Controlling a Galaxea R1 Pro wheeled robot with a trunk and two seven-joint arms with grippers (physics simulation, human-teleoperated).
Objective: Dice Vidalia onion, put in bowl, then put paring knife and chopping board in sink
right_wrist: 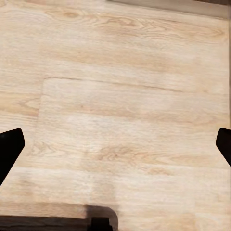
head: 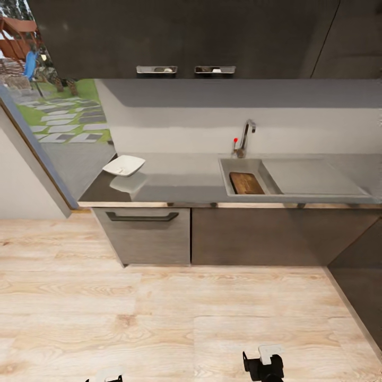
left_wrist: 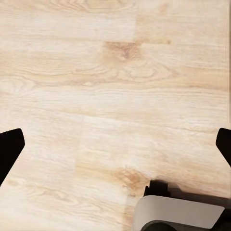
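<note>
- The rectangular stainless-steel sink (head: 231,183) is set into the smooth grey reflective desk (head: 180,178), with its flat drainboard on the side away from the window.
- The rectangular brown wooden chopping board (head: 246,183) lies inside the sink basin, flat on the bottom.
- The angular steel tap (head: 246,136) rises just behind the sink, its red-knobbed lever beside it.
- The shallow white squarish bowl (head: 124,165) sits on the desk well apart from the sink, toward the window end, with its reflection showing on the surface below it.
- Dark brown cabinets (head: 239,236) run under the desk below the sink; the one under the bowl carries a long dark handle.
- The pale wooden plank floor (head: 159,318) stretches from the cabinets toward the robot.
- The left hand (left_wrist: 115,147) hangs over the floor, far from the sink, fingers spread wide and holding nothing.
- The right hand (right_wrist: 115,147) likewise hangs over the floor, fingers spread wide with nothing between them.
</note>
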